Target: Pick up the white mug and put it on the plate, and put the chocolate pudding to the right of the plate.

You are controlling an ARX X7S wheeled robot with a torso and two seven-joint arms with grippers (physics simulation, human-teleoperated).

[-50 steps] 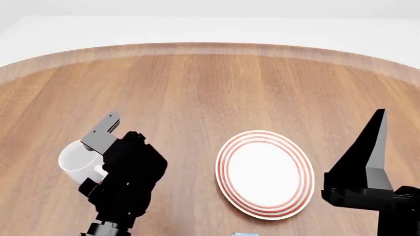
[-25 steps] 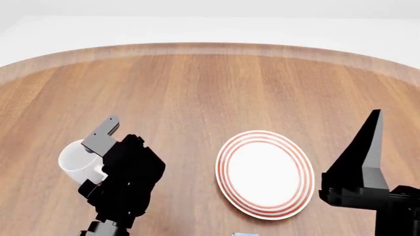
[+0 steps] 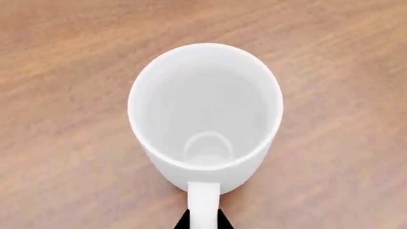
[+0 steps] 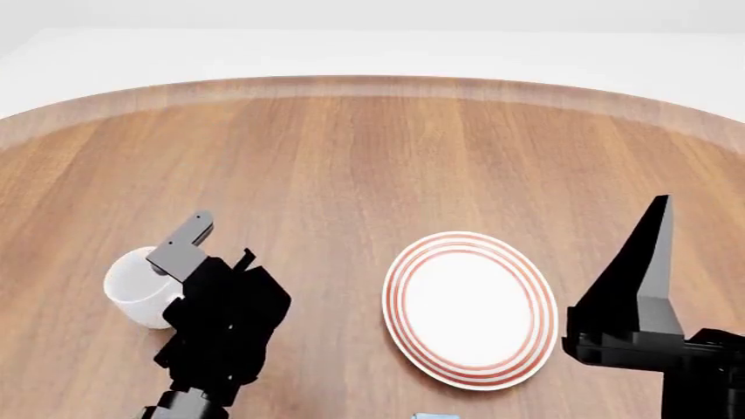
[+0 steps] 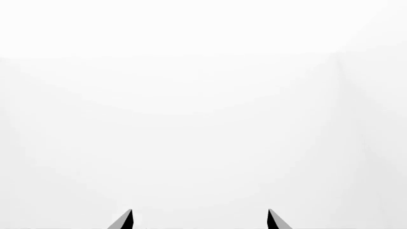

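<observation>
The white mug [image 4: 138, 288] stands upright on the wooden table at the left; in the left wrist view the mug [image 3: 205, 107] is empty, seen from above. My left gripper [image 3: 203, 222] has its two black fingertips pressed against both sides of the mug's handle [image 3: 203, 200]; in the head view the left gripper [image 4: 177, 301] sits just right of the mug. The plate [image 4: 470, 308], white with red rings, lies empty at centre right. A light blue sliver of the chocolate pudding [image 4: 434, 416] shows at the bottom edge. My right gripper [image 4: 650, 262] is open, empty, pointing up right of the plate.
The round wooden table [image 4: 372, 148] extends far behind the mug and plate, with its curved rim at the back. The right wrist view shows only a blank white background beyond the right gripper [image 5: 200, 220].
My left arm has sunk lower and closer to the table beside the mug, which stays where it was. My right gripper has dropped slightly.
</observation>
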